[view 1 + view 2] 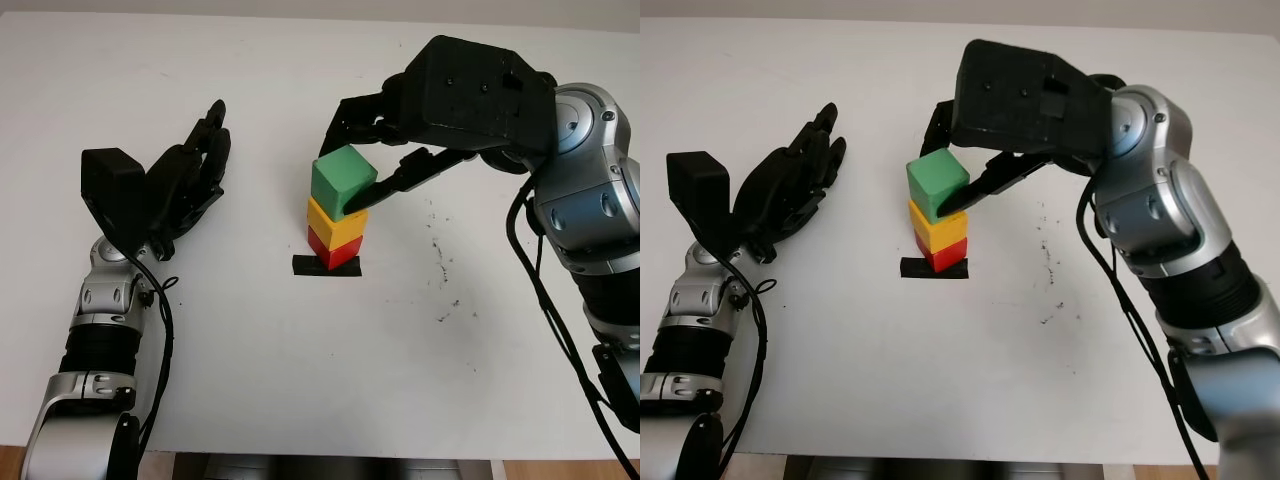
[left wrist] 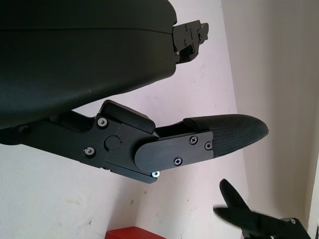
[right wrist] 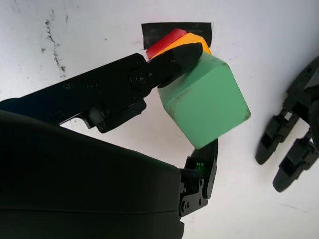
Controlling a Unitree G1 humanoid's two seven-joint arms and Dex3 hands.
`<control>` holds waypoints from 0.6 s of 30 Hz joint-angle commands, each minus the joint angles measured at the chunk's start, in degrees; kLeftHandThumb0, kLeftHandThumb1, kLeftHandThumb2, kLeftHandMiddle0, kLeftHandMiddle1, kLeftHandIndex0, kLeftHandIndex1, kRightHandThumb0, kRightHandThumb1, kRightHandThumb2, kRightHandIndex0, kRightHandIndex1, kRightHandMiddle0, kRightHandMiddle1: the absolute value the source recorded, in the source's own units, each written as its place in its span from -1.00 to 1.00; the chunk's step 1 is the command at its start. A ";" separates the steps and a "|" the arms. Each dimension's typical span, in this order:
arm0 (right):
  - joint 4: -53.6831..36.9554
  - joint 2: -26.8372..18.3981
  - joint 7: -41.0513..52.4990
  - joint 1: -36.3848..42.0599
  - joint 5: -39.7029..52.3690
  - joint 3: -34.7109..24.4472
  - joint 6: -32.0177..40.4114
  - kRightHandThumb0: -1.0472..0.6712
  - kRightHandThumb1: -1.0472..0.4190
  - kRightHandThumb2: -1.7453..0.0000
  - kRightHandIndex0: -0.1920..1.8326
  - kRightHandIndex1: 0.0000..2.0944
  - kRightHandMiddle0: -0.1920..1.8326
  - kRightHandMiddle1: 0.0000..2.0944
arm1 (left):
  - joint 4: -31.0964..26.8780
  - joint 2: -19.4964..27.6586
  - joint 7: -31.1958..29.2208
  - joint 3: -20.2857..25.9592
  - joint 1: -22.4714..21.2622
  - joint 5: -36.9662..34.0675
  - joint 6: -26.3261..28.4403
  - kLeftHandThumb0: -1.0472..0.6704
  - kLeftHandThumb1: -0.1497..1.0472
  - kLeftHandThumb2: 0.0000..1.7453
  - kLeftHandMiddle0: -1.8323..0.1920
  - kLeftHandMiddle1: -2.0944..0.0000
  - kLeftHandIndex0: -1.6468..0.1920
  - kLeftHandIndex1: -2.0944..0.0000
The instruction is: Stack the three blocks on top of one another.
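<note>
A green block [image 1: 937, 183] sits slightly askew on a yellow block [image 1: 338, 228], which sits on a red block [image 1: 333, 250]. The stack stands on a black tape mark [image 1: 326, 267] at the table's middle. My right hand [image 1: 342, 182] reaches in from the right and is opening around the green block. One finger is at its near side and another is at its far side, as the right wrist view shows on the green block [image 3: 207, 107]. My left hand [image 1: 195, 165] is open, left of the stack and apart from it.
The white table [image 1: 300, 380] carries dark scuff marks [image 1: 440, 265] to the right of the stack. Its front edge runs along the bottom of the head views.
</note>
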 commanded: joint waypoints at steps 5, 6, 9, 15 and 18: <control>-1.37 -1.40 2.80 -0.61 0.48 0.12 0.03 -0.62 -0.79 0.94 -0.95 -0.99 -0.97 -0.77 | -0.94 0.26 0.44 0.26 1.21 0.08 0.07 -0.73 1.00 -0.27 1.00 1.00 1.00 1.00; -1.37 -1.38 3.16 -0.71 0.62 0.05 0.46 -0.63 -0.79 0.94 -0.97 -0.99 -0.98 -0.81 | -0.93 0.23 0.43 0.29 1.23 0.02 0.07 -0.73 1.00 -0.28 1.00 1.00 1.00 1.00; -1.46 -1.33 3.53 -0.66 1.24 -0.55 0.48 -0.67 -0.77 0.94 -1.00 -1.00 -1.00 -0.96 | -0.48 0.28 -0.11 0.38 1.12 -0.28 -0.15 -0.73 1.00 -0.28 1.00 1.00 1.00 1.00; -1.45 -2.49 4.52 -0.21 3.38 -2.37 -2.15 -0.80 -0.78 0.94 -1.00 -1.00 -1.00 -1.00 | -0.20 0.21 0.30 0.26 0.98 0.14 -0.41 -0.73 1.00 -0.28 1.00 1.00 1.00 1.00; -2.94 -4.02 5.86 -0.69 4.86 -3.95 -1.74 -0.82 -0.79 0.93 -1.00 -1.00 -1.00 -1.00 | 0.11 0.18 -0.05 0.38 0.95 -0.16 -0.53 -0.73 1.00 -0.28 1.00 1.00 1.00 1.00</control>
